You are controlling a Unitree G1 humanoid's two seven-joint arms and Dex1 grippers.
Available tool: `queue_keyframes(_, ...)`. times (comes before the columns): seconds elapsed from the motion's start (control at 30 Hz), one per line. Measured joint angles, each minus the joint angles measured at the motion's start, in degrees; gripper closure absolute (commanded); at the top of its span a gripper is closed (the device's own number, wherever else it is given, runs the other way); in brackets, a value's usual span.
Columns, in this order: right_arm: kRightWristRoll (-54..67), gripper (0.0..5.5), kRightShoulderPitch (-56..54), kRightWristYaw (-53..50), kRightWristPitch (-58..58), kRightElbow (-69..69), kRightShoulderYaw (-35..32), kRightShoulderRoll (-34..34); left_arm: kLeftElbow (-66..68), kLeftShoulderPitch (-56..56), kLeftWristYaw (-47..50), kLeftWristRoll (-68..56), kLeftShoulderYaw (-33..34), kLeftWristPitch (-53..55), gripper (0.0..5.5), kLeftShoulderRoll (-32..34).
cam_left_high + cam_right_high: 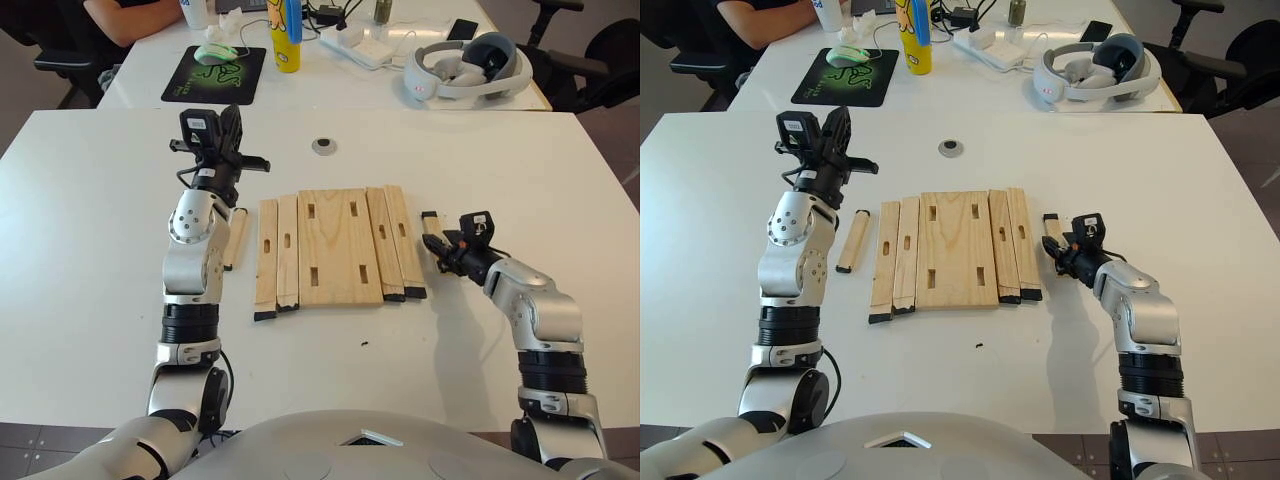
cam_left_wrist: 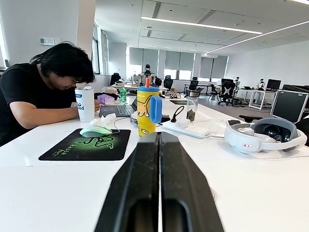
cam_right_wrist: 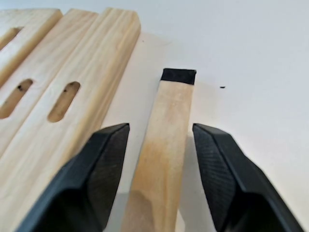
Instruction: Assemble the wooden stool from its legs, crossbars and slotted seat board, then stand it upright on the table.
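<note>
Right wrist view: right gripper [image 3: 160, 129], jaws apart, straddled a loose crossbar [image 3: 166, 159] lying flat on the bench [image 1: 500, 150], at 3 o'clock of the seat board [image 1: 340, 245]. Left gripper [image 2: 159, 145] closed, empty, at 10 o'clock. Step judged: first pickup. Next: close, lift.

from the head, both eye views look down on one table [image 1: 90, 250] and seat board [image 1: 340, 245]. left wrist view faces level toward a mouse pad [image 2: 87, 145]; right wrist view sits close over a crossbar [image 3: 166, 135].
</note>
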Motion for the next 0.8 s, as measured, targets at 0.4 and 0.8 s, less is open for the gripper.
queue_keyframes(0.4,-2.6,4.07,-0.4,-2.3,3.4,-1.3,2.8,0.0,0.0,-0.1,-0.1,-0.2,0.2,0.6,5.5,0.1)
queue_keyframes(0.8,-2.7,4.18,-1.4,-3.8,3.2,0.0,1.9,0.0,0.1,-0.4,-0.2,-1.3,1.2,1.3,5.5,0.2)
